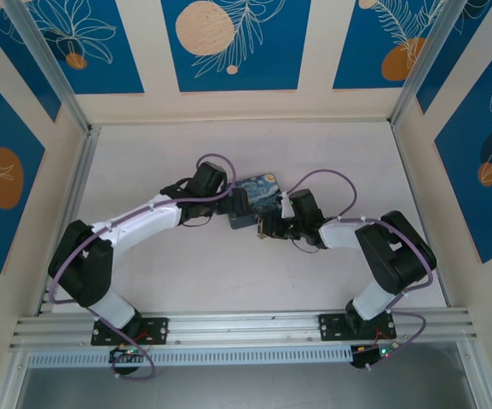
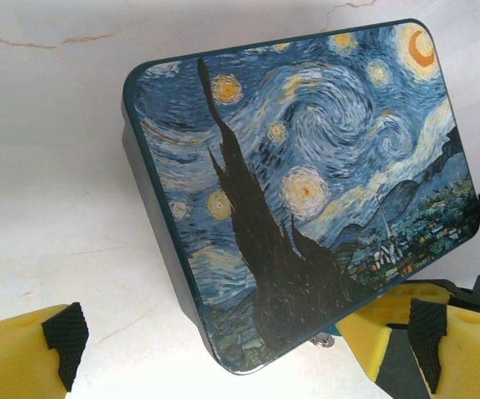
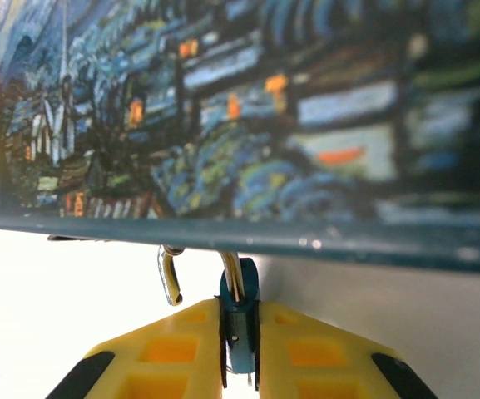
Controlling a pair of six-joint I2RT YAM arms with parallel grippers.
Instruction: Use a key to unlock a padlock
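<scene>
My right gripper [image 3: 240, 312] is shut on the padlock [image 3: 241, 341], a small blue body pinched between the yellow fingers. Its thin silvery shackle [image 3: 170, 278] loops up behind the rim of the blue swirl-painted tin [image 3: 306, 237] and comes down with a free end at the left. The key is hidden. In the top view the right gripper [image 1: 267, 226] sits at the tin's [image 1: 261, 194] near edge and my left gripper [image 1: 239, 204] at its left end. The left gripper [image 2: 246, 337] is open, its pads wide apart with the tin's [image 2: 306, 183] corner between them, untouched. A silvery bit of the padlock [image 2: 323, 339] peeks from under that edge.
The white table [image 1: 186, 273] is walled by a metal-framed enclosure with blue patterned panels [image 1: 237, 43]. Purple cables [image 1: 331, 179] arc over both arms close to the tin. A yellow finger of the right gripper [image 2: 381, 320] lies beside the left gripper's right pad.
</scene>
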